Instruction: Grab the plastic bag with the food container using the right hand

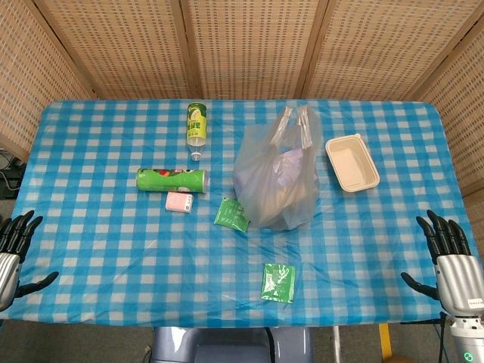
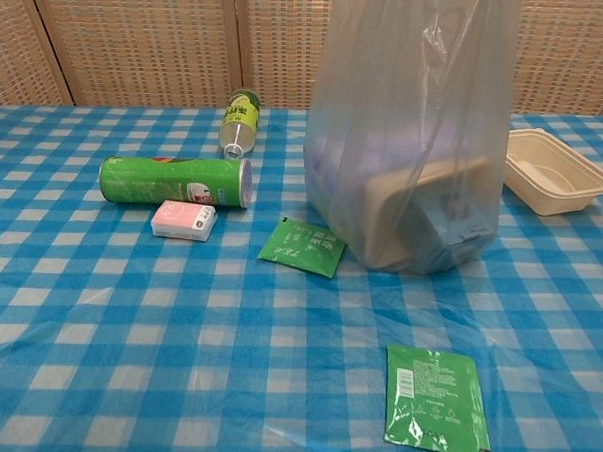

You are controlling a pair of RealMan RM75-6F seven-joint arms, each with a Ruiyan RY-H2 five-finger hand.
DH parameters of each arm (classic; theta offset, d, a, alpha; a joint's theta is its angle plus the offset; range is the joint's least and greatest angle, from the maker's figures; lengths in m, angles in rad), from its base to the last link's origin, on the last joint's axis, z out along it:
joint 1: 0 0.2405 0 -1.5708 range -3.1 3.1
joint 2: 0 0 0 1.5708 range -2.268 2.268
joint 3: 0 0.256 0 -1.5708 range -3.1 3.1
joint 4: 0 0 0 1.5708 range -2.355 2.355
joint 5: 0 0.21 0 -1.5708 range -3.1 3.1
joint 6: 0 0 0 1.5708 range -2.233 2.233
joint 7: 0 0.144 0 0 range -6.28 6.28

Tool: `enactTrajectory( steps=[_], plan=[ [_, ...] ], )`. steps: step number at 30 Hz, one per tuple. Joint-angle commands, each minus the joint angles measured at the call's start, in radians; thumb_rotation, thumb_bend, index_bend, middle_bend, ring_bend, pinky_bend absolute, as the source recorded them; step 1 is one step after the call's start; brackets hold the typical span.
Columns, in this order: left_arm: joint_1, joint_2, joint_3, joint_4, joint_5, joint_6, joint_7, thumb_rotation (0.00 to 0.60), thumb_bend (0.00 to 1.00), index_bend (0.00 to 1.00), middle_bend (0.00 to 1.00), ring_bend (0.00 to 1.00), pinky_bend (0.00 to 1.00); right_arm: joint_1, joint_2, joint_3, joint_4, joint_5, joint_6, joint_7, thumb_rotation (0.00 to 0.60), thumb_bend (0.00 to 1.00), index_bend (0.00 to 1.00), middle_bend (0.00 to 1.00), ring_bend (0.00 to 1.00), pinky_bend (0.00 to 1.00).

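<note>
A translucent plastic bag [image 1: 276, 178] stands upright near the table's middle, its handles [image 1: 295, 121] sticking up at the far side. In the chest view the plastic bag [image 2: 411, 121] shows a beige food container [image 2: 412, 216] tilted inside it. My right hand [image 1: 448, 261] hovers at the table's near right edge, fingers spread, holding nothing, well apart from the bag. My left hand [image 1: 13, 253] sits at the near left edge, also spread and empty. Neither hand shows in the chest view.
An open beige container [image 1: 352, 162] lies right of the bag. A green can [image 1: 172, 180], a pink packet [image 1: 180, 202] and a bottle [image 1: 197, 128] lie to the left. Green sachets lie in front of the bag [image 1: 231, 215] and nearer me [image 1: 278, 283].
</note>
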Motion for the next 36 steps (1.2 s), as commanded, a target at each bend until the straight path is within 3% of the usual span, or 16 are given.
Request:
enactTrajectory(
  steps=[1, 6, 12, 16, 19, 26, 36],
  plan=[
    [0.001, 0.000, 0.000, 0.000, 0.000, 0.002, 0.000, 0.600, 0.00, 0.00, 0.00, 0.00, 0.00, 0.001, 0.000, -0.001, -0.001, 0.000, -0.001, 0.000, 0.600, 0.00, 0.00, 0.00, 0.00, 0.00],
    [0.001, 0.000, -0.001, 0.002, 0.000, 0.003, -0.003, 0.600, 0.00, 0.00, 0.00, 0.00, 0.00, 0.010, 0.007, -0.004, -0.005, -0.003, -0.022, 0.025, 0.600, 0.00, 0.00, 0.00, 0.00, 0.00],
    [-0.005, -0.010, -0.010, 0.008, -0.017, -0.008, 0.014, 0.600, 0.00, 0.00, 0.00, 0.00, 0.00, 0.106, 0.090, 0.009, -0.029, 0.001, -0.169, 0.276, 0.600, 0.00, 0.00, 0.00, 0.00, 0.00],
    [-0.012, -0.016, -0.019, 0.006, -0.034, -0.022, 0.025, 0.600, 0.00, 0.00, 0.00, 0.00, 0.00, 0.189, 0.141, 0.060, -0.031, 0.020, -0.250, 0.460, 0.600, 0.00, 0.00, 0.00, 0.00, 0.00],
    [-0.023, -0.027, -0.030, 0.013, -0.053, -0.040, 0.037, 0.600, 0.00, 0.00, 0.00, 0.00, 0.00, 0.276, 0.181, 0.121, -0.030, 0.048, -0.328, 0.684, 0.600, 0.00, 0.00, 0.00, 0.00, 0.00],
    [-0.044, -0.052, -0.045, 0.048, -0.075, -0.070, 0.032, 0.600, 0.00, 0.00, 0.00, 0.00, 0.00, 0.431, 0.256, 0.232, -0.036, 0.141, -0.511, 1.011, 0.600, 0.00, 0.00, 0.00, 0.00, 0.00],
    [-0.061, -0.059, -0.063, 0.063, -0.126, -0.111, 0.028, 0.600, 0.00, 0.00, 0.00, 0.00, 0.00, 0.605, 0.283, 0.299, 0.001, 0.213, -0.776, 1.228, 0.600, 0.00, 0.05, 0.03, 0.00, 0.00]
  ],
)
